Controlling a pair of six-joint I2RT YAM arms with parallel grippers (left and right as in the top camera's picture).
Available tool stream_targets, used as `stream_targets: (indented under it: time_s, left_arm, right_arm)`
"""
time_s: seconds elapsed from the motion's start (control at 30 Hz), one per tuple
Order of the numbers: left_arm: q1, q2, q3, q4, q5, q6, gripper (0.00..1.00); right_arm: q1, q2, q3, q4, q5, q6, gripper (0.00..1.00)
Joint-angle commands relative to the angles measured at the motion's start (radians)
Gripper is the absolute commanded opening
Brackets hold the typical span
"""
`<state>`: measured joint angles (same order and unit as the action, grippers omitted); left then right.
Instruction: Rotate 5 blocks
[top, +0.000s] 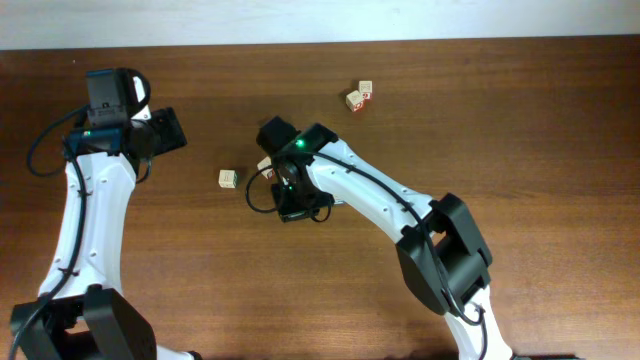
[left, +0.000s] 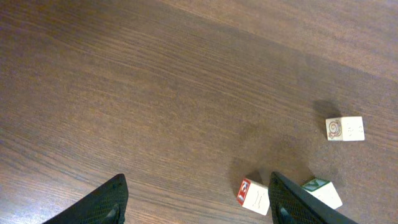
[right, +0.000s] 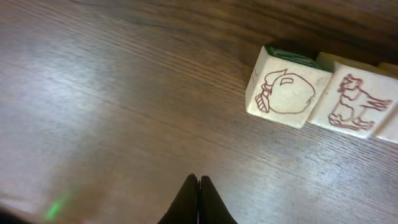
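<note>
In the left wrist view my left gripper (left: 198, 205) is open with bare wood between its fingers. A pale block (left: 254, 195) with a red side lies just inside the right finger (left: 298, 202). A green-topped block (left: 323, 191) sits just beyond that finger, and another block (left: 345, 129) lies farther off. In the right wrist view my right gripper (right: 199, 182) is shut on nothing. Ahead and to its right is a row of blocks: one with a red drawing (right: 287, 87), then one with a red animal (right: 353, 102). Overhead shows a lone block (top: 228, 178) and a pair (top: 358, 96).
The dark wooden table (top: 520, 150) stretches to a pale wall along the far edge. The right arm (top: 380, 195) lies diagonally across the middle and covers part of a block (top: 264, 164) beside its wrist. The left arm (top: 85, 210) runs up the left side.
</note>
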<state>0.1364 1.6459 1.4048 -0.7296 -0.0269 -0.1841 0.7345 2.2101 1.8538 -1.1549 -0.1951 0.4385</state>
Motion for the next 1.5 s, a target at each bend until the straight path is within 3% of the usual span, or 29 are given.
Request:
stream_targets:
  time_s: [0.0, 1.1, 1.33, 1.47]
  left_arm:
    - [0.002, 0.011, 0.014, -0.013, -0.007, -0.002, 0.72]
    - [0.002, 0.011, 0.014, -0.013, -0.006, -0.002, 0.74]
    - [0.002, 0.011, 0.014, -0.016, 0.024, -0.002, 0.7]
    - [-0.005, 0.011, 0.014, -0.032, 0.176, -0.002, 0.63]
  right_arm:
    - [-0.004, 0.045, -0.005, -0.002, 0.024, 0.012, 0.04]
    - [-0.055, 0.098, -0.023, 0.044, 0.032, 0.027, 0.04]
    - [-0.074, -0.022, 0.068, 0.018, 0.027, 0.013, 0.04]
    - [-0.178, -0.15, 0.141, 0.004, 0.04, -0.023, 0.05]
